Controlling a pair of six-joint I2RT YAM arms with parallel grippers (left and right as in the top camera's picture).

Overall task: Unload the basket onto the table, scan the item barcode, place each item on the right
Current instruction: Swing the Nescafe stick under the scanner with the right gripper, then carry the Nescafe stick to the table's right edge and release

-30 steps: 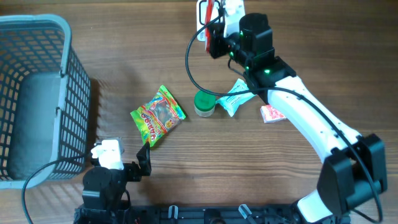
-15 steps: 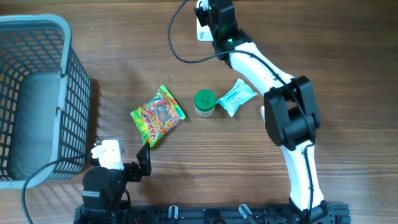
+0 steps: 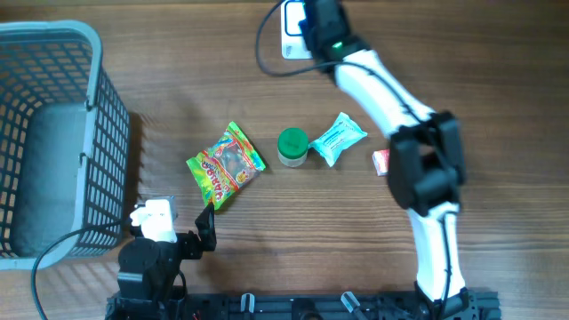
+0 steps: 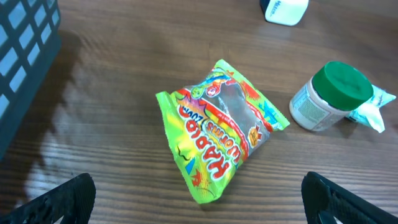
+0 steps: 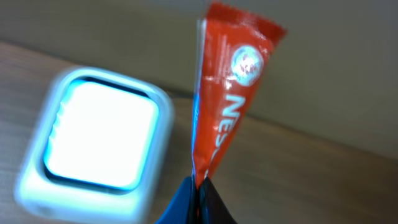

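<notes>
Basket (image 3: 108,151) at left, grey floor showing through mesh. Green-lidded jar (image 3: 292,147), lid on, mid-table between candy bag (image 3: 226,164) and teal packet (image 3: 340,138). Right gripper (image 5: 199,194) at far edge, pinched on red sachet (image 5: 230,87), upright just beside lit scanner (image 5: 99,143). Left gripper (image 4: 205,202) at near edge, jaws wide, holding nothing.

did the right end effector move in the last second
Yes. In the overhead view the right end effector, shut on the red sachet, went farther from the green-lidded jar, away from the white scanner box.
</notes>
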